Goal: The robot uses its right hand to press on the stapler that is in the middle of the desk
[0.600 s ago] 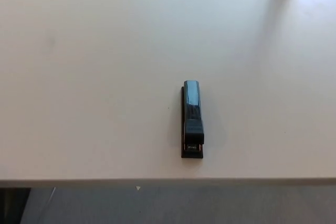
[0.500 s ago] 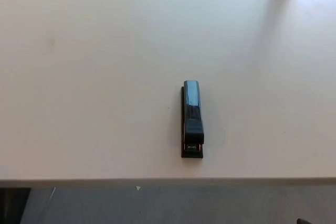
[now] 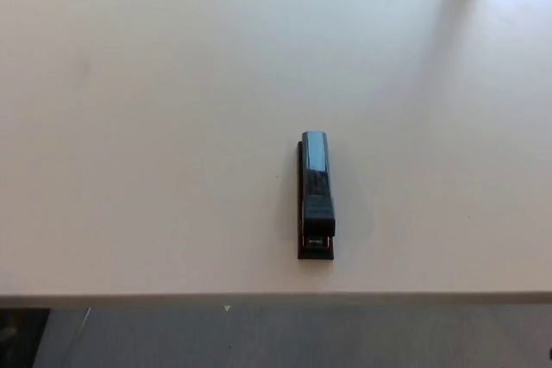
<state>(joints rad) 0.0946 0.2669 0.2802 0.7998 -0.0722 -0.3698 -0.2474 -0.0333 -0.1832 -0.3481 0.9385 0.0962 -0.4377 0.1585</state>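
A dark, glossy stapler (image 3: 316, 196) lies flat on the white desk (image 3: 172, 127), a little right of centre and close to the front edge. Its long axis runs away from me, and the stapling end with a small metal part faces the front edge. Nothing touches it. Neither of my hands shows in the head view.
The desk's front edge (image 3: 259, 297) runs across the bottom of the picture, with grey floor (image 3: 302, 338) below it. A soft shadow falls across the far right of the desk top (image 3: 483, 6).
The stapler has not moved. A tiny dark speck that showed at the bottom right edge half a second ago now sits at the far right border, too small to identify.
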